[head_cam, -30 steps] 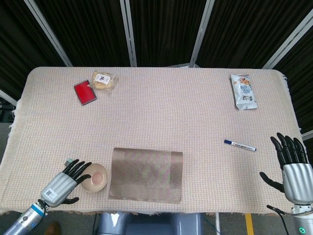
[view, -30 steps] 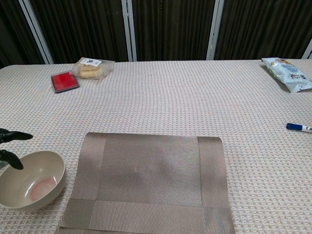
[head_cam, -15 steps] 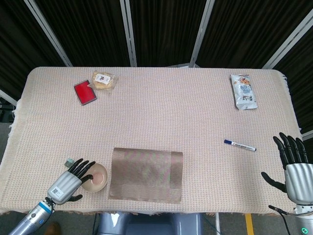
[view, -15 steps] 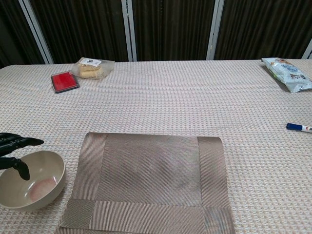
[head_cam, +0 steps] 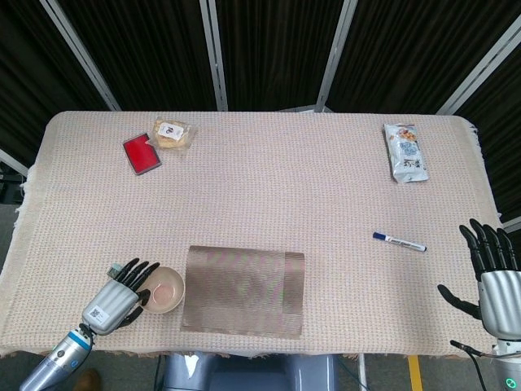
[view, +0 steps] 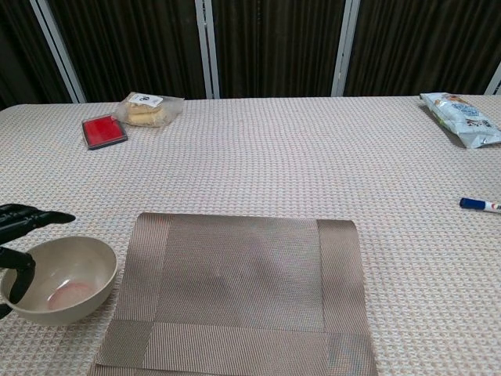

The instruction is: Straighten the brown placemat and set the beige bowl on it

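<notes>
The brown placemat (head_cam: 244, 290) lies flat near the table's front edge, its sides roughly square to that edge; the chest view shows the placemat (view: 246, 294) low in the middle. The beige bowl (head_cam: 165, 289) stands upright just left of the mat, apart from it. My left hand (head_cam: 122, 295) holds the bowl's left rim. In the chest view its thumb sits on the bowl (view: 66, 278) at the rim, with the fingers (view: 31, 219) reaching behind it. My right hand (head_cam: 492, 273) hangs open at the front right corner, holding nothing.
At the back left are a red flat box (head_cam: 141, 153) and a wrapped bun (head_cam: 174, 133). A snack bag (head_cam: 405, 151) lies at the back right. A blue-capped marker (head_cam: 399, 241) rests right of the mat, between it and my right hand.
My left hand has closed in on the bowl and carried it a little to the right, toward the mat. My right hand has barely moved.
</notes>
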Tool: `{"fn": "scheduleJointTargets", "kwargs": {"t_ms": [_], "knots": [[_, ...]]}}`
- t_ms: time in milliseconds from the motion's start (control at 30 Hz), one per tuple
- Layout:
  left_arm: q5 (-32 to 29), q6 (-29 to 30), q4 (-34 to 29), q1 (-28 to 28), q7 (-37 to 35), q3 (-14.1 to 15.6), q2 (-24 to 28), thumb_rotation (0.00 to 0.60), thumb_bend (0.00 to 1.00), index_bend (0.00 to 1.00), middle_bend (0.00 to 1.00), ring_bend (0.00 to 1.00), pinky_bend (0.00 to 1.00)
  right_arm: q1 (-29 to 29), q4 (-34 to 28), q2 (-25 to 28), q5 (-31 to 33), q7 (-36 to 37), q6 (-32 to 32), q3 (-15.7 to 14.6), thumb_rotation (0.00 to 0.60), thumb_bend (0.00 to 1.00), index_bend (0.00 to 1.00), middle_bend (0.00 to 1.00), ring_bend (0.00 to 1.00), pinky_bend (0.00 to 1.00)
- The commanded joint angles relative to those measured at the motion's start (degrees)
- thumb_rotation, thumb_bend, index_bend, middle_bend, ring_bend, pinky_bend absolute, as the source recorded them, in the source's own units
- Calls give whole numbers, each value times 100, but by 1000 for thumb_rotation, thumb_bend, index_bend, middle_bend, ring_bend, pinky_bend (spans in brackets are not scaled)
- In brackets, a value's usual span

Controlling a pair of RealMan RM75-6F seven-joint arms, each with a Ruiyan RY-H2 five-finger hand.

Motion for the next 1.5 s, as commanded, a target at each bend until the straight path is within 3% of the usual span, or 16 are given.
{"fn": "scheduleJointTargets", "kwargs": {"t_ms": [33, 233, 367, 500, 667, 867, 1133, 1200, 1300, 1367, 1500], "knots": [[-12, 74, -57, -37, 85, -77, 53, 600, 384, 591, 0, 0, 0, 2, 1, -1, 4, -1, -9, -2, 600, 0, 0, 0, 0, 0], [-376, 206, -336, -217, 291, -611, 311, 600, 384, 601, 0, 0, 0, 5, 2, -11, 16, -35, -24, -3, 600, 0, 0, 0, 0, 0], [-1183, 27, -263, -395, 206, -1206, 469, 600, 382, 601, 0, 0, 0, 2, 0, -18, 15, -64, -21, -6, 600, 0, 0, 0, 0, 0], [-2027, -320, 167, -497, 17, -1588, 448, 600, 381, 601, 0, 0, 0, 4, -1, -27, 12, -98, -16, -1, 600, 0, 0, 0, 0, 0], [-2586, -645, 732, -512, -526, -1721, 348, 600, 379, 600, 0, 0, 0, 13, -1, -40, 40, -138, -41, 6, 600, 0, 0, 0, 0, 0], [-2704, -847, 1442, -559, -1166, -1676, 37, 600, 376, 599, 0, 0, 0, 41, 1, -87, 56, -248, -117, -10, 600, 0, 0, 0, 0, 0], [-3044, -1109, 1986, -595, -1151, -1673, -317, 600, 369, 573, 0, 0, 0, 39, 1, -92, 100, -264, -128, -3, 600, 0, 0, 0, 0, 0], [-3056, -1194, 1945, -585, -1106, -1604, -289, 600, 296, 498, 0, 0, 0, 39, 5, -83, 118, -246, -135, 0, 600, 0, 0, 0, 0, 0], [-3052, -1175, 1658, -554, -1075, -1568, -172, 600, 50, 197, 0, 0, 0, 38, 6, -73, 113, -220, -137, -5, 600, 0, 0, 0, 0, 0], [-2877, -963, 1410, -519, -1196, -1547, -80, 600, 0, 71, 0, 0, 0, 32, -5, -62, 96, -213, -121, -8, 600, 0, 0, 0, 0, 0], [-2166, -391, 820, -464, -1579, -1375, 167, 600, 0, 41, 0, 0, 0, 20, -25, -46, 77, -191, -98, -15, 600, 0, 0, 0, 0, 0]]}}
